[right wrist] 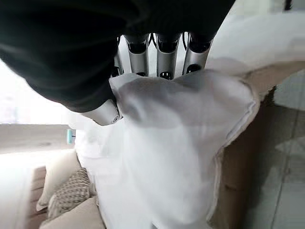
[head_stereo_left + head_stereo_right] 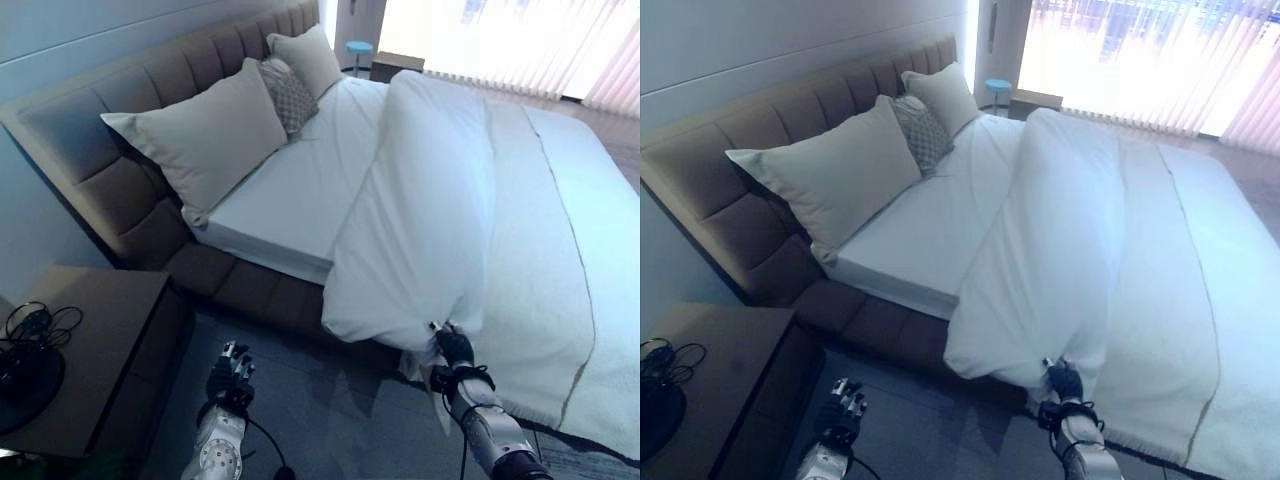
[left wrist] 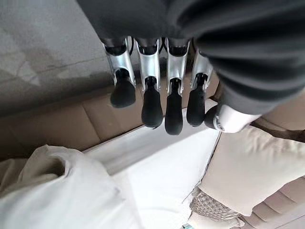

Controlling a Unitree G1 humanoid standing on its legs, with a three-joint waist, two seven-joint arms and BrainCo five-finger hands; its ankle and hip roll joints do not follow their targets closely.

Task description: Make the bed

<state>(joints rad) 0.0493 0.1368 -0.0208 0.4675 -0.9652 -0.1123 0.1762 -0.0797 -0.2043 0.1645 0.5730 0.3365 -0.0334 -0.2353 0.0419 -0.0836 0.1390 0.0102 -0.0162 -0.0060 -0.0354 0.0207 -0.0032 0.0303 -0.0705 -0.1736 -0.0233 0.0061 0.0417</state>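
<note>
A white duvet [image 2: 440,200] lies folded back over the far part of the bed, baring the white sheet [image 2: 300,190] near the pillows. Its near corner [image 1: 181,109] hangs over the bed's side, and my right hand [image 2: 455,350] is shut on that corner, fingers curled round the cloth. My left hand [image 2: 230,375] hangs low over the floor beside the bed, its fingers [image 3: 152,102] relaxed and holding nothing. Two large pale pillows [image 2: 205,135] and a patterned cushion [image 2: 290,95] lean on the padded headboard [image 2: 120,100].
A dark bedside table [image 2: 90,340] stands at my left with a round black object [image 2: 25,375] on it. The bed's brown padded side rail [image 2: 240,285] runs in front of me. Sheer curtains [image 2: 520,40] and a small blue stool [image 2: 358,48] are at the far end.
</note>
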